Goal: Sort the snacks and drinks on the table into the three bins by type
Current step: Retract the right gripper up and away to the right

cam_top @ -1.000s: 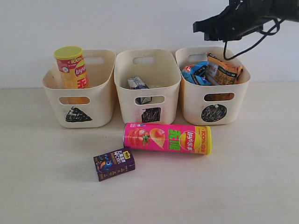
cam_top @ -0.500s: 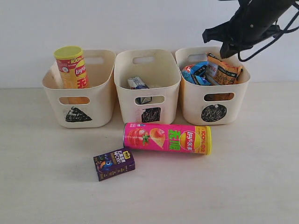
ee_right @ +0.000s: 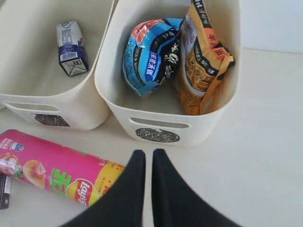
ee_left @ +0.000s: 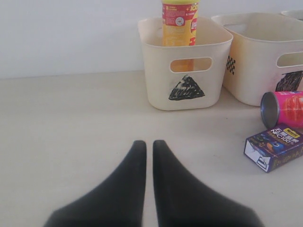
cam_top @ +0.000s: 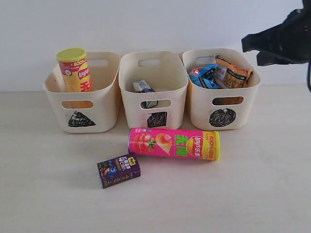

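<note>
The pink Lay's tube (cam_top: 173, 144) lies on its side on the table in front of the middle and right bins, with the dark purple carton (cam_top: 119, 170) to its lower left. Upright in the triangle bin (cam_top: 82, 94) stands the yellow-red tube (cam_top: 75, 69). The white-and-blue carton (cam_top: 144, 88) lies in the square bin (cam_top: 153, 92). The blue bag (ee_right: 150, 53) and orange bag (ee_right: 201, 61) fill the circle bin (cam_top: 222, 92). My right gripper (ee_right: 148, 154) is shut and empty, held high at the right of the circle bin. My left gripper (ee_left: 148, 144) is shut and empty, well above bare table.
A white wall runs behind the bins. Bare tabletop stretches in front of the pink tube (ee_right: 57, 170) and left of the triangle bin (ee_left: 184, 66). The purple carton (ee_left: 274, 147) lies beside the tube's metal end (ee_left: 271, 109).
My right arm has pulled away from above the circle bin, moving right toward the frame's edge. The snacks, cartons and bins have not moved.
</note>
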Robot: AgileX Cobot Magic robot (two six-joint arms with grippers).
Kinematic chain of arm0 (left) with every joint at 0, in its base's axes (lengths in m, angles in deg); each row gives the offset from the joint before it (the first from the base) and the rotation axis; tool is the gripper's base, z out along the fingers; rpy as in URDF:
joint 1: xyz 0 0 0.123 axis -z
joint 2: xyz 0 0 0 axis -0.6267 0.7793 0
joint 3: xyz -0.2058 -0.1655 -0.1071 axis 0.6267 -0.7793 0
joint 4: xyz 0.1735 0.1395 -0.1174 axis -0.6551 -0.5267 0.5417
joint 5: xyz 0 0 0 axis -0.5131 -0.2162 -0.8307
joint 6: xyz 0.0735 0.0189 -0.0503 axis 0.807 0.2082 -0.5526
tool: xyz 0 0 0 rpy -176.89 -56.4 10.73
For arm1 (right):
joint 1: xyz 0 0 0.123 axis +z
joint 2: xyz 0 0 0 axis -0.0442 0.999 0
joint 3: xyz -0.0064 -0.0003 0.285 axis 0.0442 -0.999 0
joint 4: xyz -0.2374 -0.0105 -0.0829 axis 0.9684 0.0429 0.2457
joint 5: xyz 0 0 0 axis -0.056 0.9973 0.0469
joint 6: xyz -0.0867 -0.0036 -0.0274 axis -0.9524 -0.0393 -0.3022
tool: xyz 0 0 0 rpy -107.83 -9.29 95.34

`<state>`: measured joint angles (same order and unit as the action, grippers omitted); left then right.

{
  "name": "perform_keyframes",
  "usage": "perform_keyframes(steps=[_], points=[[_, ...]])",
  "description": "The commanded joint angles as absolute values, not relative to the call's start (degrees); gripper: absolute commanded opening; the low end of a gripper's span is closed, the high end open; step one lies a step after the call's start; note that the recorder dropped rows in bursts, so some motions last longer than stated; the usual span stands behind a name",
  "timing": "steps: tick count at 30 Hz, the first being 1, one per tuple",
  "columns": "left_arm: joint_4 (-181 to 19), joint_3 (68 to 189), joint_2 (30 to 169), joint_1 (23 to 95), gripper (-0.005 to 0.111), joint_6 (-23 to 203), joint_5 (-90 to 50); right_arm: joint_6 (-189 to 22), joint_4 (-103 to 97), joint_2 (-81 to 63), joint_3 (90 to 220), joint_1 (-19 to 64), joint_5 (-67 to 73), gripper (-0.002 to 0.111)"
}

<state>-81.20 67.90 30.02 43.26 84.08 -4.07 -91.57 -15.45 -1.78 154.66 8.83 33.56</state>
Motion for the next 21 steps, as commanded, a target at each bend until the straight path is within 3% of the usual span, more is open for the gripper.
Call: perform_keyframes(steps=[1,11,21], points=[[-81.2,67.66,29.87,43.43,0.004,83.7,-4.48,-90.46,-16.31,-9.66,146.37,8.4,27.36,0.0],[-81.2,67.66,29.87,43.43,0.004,83.7,-4.37,-89.61,-22.56,-23.49,129.83,8.61,23.4,0.0],[-81.2,67.66,29.87,43.43,0.004,83.7,-4.37,-89.61,-27.72,-53.8,107.47,8.61,14.35,0.0]])
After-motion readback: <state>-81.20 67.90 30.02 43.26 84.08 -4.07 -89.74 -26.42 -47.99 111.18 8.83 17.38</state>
